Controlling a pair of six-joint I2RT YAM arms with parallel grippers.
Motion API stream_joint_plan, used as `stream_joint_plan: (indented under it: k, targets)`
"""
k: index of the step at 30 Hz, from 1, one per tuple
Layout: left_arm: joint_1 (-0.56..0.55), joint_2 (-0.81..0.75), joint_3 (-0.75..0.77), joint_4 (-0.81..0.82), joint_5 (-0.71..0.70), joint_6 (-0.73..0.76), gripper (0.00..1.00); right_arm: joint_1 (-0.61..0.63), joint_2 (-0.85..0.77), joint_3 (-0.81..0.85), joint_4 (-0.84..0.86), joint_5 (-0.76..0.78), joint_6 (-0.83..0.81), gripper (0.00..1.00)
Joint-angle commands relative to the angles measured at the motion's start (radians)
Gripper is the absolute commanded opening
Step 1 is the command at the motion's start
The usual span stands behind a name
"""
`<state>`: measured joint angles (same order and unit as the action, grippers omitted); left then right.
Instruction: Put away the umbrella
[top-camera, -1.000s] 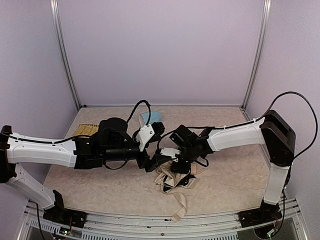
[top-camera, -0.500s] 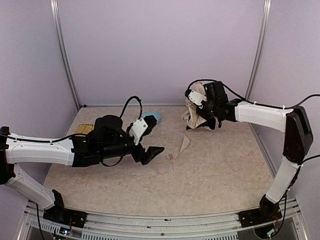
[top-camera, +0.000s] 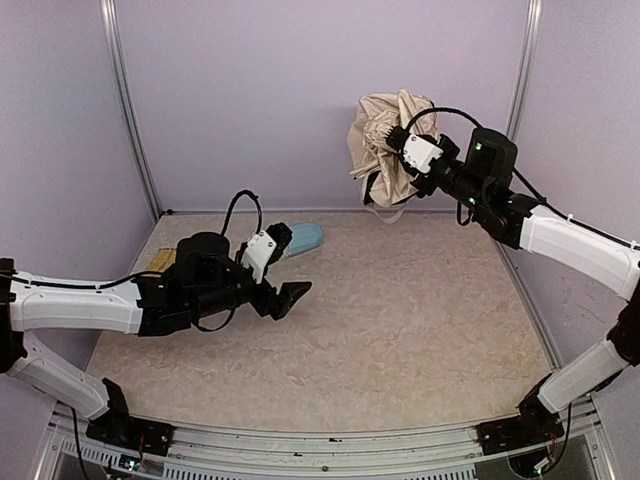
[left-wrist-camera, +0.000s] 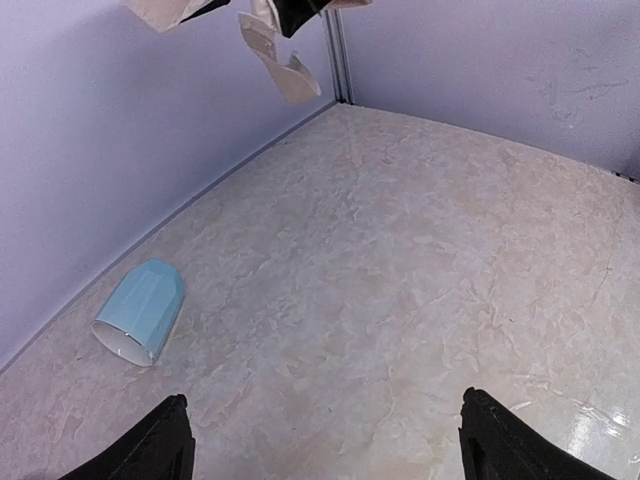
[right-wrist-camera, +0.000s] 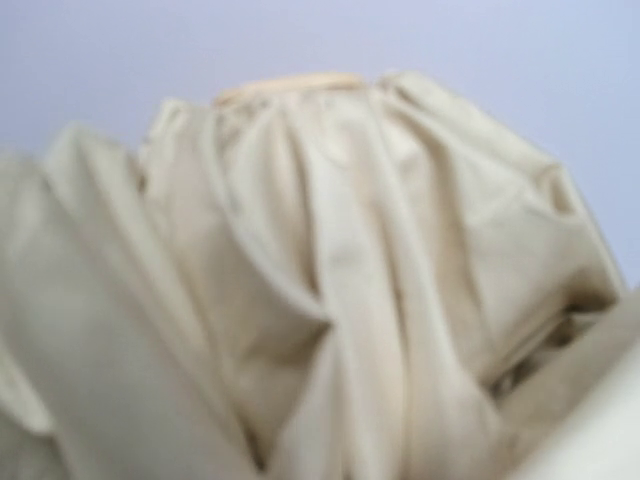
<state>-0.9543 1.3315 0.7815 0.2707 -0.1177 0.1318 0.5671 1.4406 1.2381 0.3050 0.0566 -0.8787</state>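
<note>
From the top camera I see my right gripper (top-camera: 400, 158) clamped on the umbrella (top-camera: 380, 130), holding its bunched cream fabric high by the back wall, well above the table (top-camera: 420, 330). The right wrist view gives only blurred cream folds, with the fingers hidden. My left gripper (top-camera: 290, 297) hovers well above the table, jaws wide and empty. Its wrist camera adds the light-blue mug (left-wrist-camera: 140, 312) lying on its side and the strap (left-wrist-camera: 288, 75) dangling overhead.
</note>
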Motion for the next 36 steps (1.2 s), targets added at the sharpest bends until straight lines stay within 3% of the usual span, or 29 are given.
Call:
stream_joint_plan:
  k: [1,6,9,13,23,28,32,34,36]
  targets:
    - [0.008,0.017,-0.029,0.102,0.028,0.04,0.9,0.007,-0.066,0.004,-0.133,-0.394,0.091,0.0]
    - [0.008,0.0,-0.065,0.209,0.182,0.097,0.9,0.007,-0.094,0.093,-0.343,-0.615,0.068,0.0]
    - [-0.001,-0.008,-0.087,0.246,0.303,0.101,0.91,0.007,-0.1,0.123,-0.395,-0.71,0.066,0.0]
    - [-0.03,0.017,-0.11,0.334,0.358,0.121,0.94,0.011,-0.108,0.148,-0.411,-0.809,0.089,0.0]
    - [-0.026,0.229,0.005,0.477,0.352,0.089,0.94,0.043,-0.123,0.172,-0.403,-0.852,0.112,0.0]
    - [-0.025,0.294,0.045,0.539,0.457,0.072,0.9,0.047,-0.133,0.17,-0.404,-0.848,0.117,0.0]
    - [-0.029,0.311,0.031,0.58,0.585,0.036,0.62,0.047,-0.144,0.166,-0.399,-0.828,0.121,0.0]
    - [-0.033,0.311,0.018,0.605,0.629,0.019,0.4,0.046,-0.152,0.155,-0.388,-0.812,0.124,0.0]
    - [-0.038,0.305,0.012,0.61,0.649,0.012,0.1,0.047,-0.155,0.147,-0.379,-0.784,0.127,0.0]
